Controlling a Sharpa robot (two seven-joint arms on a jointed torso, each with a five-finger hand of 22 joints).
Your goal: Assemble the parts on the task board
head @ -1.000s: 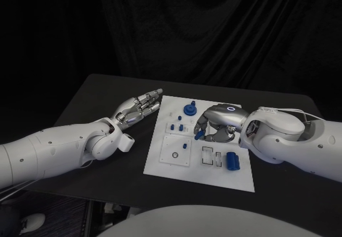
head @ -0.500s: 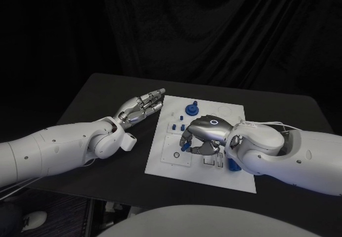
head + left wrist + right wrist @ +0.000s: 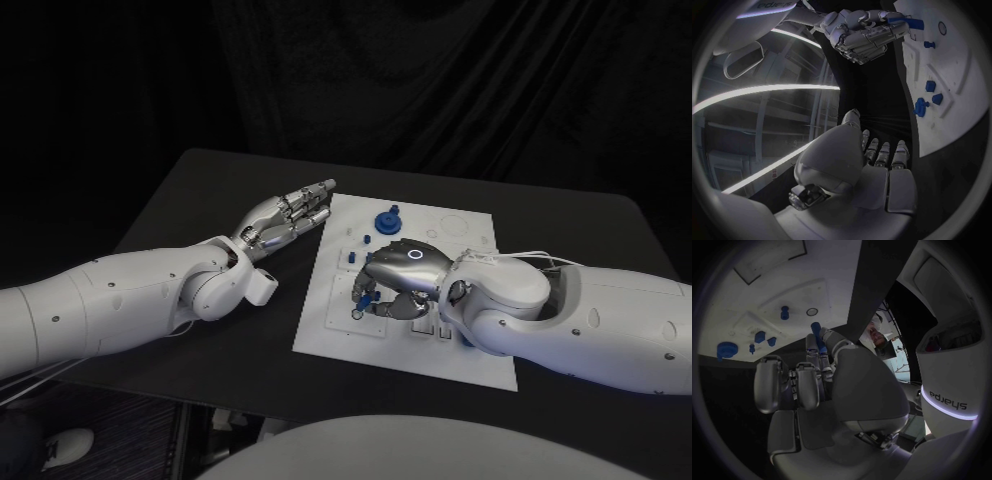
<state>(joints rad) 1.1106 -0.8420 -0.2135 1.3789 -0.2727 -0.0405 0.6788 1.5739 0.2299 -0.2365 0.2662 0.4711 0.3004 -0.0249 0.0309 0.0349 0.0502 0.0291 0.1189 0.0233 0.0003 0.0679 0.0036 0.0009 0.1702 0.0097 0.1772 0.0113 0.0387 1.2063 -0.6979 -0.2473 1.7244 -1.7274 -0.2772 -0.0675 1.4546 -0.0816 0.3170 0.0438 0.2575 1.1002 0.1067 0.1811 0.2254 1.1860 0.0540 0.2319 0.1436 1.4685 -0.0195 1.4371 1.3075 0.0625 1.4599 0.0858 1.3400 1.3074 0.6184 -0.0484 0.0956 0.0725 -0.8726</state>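
The right hand (image 3: 397, 280) hangs over the middle of the flat white rectangular task board (image 3: 476, 362), its fingers (image 3: 816, 346) curled in and pinching a small blue cylindrical part (image 3: 904, 21) between the thumb and a fingertip. In the right wrist view that blue piece (image 3: 815, 331) points from the fingertips toward a small round hole (image 3: 812, 312) in the board, near it but not touching as far as can be told. A short blue peg (image 3: 784, 313) stands in the board just beside that hole. Farther beyond the fingertips, a larger round blue knob-shaped part (image 3: 387, 220) stands near the board's far edge.

The left hand (image 3: 286, 217) rests above the black desk (image 3: 188, 190) beside the board's left edge, on its side with the palm toward the board, fingers (image 3: 881, 151) stretched out straight, holding nothing.
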